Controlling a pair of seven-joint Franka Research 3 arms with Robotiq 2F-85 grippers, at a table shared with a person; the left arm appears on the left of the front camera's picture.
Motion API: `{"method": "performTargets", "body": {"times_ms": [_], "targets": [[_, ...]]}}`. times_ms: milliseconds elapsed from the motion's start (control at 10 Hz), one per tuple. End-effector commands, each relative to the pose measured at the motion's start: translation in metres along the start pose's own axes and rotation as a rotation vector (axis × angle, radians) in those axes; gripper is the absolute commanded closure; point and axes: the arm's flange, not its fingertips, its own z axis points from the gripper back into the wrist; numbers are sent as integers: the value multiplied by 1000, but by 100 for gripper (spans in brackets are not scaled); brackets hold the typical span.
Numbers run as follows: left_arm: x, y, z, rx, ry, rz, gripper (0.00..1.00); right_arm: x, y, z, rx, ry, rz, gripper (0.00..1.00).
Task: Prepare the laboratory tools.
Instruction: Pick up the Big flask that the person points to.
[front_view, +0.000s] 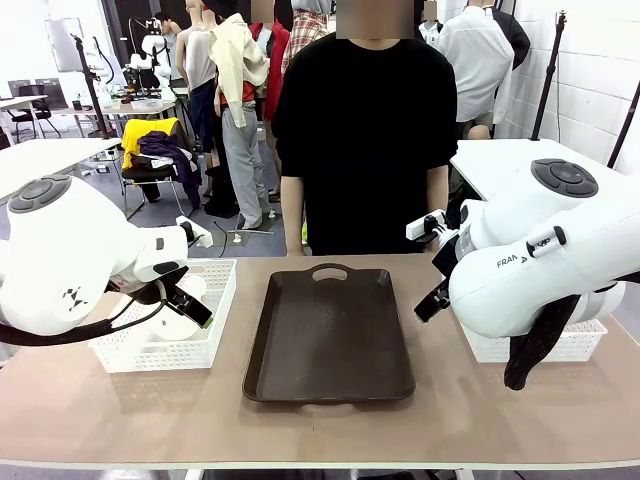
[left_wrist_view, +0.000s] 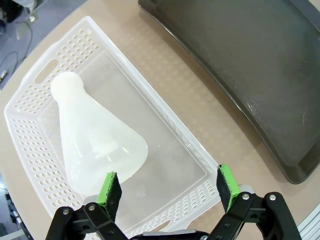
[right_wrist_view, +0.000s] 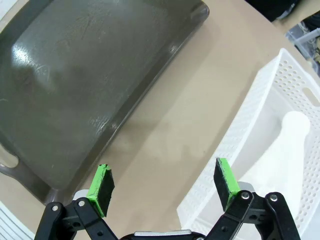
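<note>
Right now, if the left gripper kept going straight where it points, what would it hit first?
The left gripper would probably meet the floor of the white basket; one pad may clip the base of the flask lying there. Depth is unclear.

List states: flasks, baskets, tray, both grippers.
Translucent white frosted conical flask, left side: lying on its side, ungripped.
Matching frosted conical flask, right side: ungripped, pose unclear.
Left white mesh plastic basket: holds the left flask.
Right white mesh plastic basket: holds the right flask.
Dark brown rectangular tray: empty.
Left gripper: open, empty.
Right gripper: open, empty.
</note>
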Motion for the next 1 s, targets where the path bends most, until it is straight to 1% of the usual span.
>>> {"method": "performTargets", "body": {"times_ms": [0,100,200,300,400,500,700,800,900], "targets": [[0,0,0,0,0,0,0,0,0,0,0,0,0,0],[3,14,19,-17,-23,29,0,12,-10,22,46,-6,-28,0],[4,28,36,-22,-39,74,0,23,-18,39,138,-36,-50,0],[6,39,50,-25,-65,104,0,35,-26,56,200,-89,-76,0],[7,49,66,-24,-103,109,0,46,-35,75,220,-147,-120,0],[11,60,80,-59,-137,111,0,55,-48,96,218,-182,-181,0],[19,90,97,-205,-192,133,0,55,-89,120,289,-186,-278,0],[19,105,102,-335,-219,186,0,45,-109,127,380,-164,-327,0],[15,118,102,-461,-226,229,0,31,-127,132,479,-157,-389,0]]}}
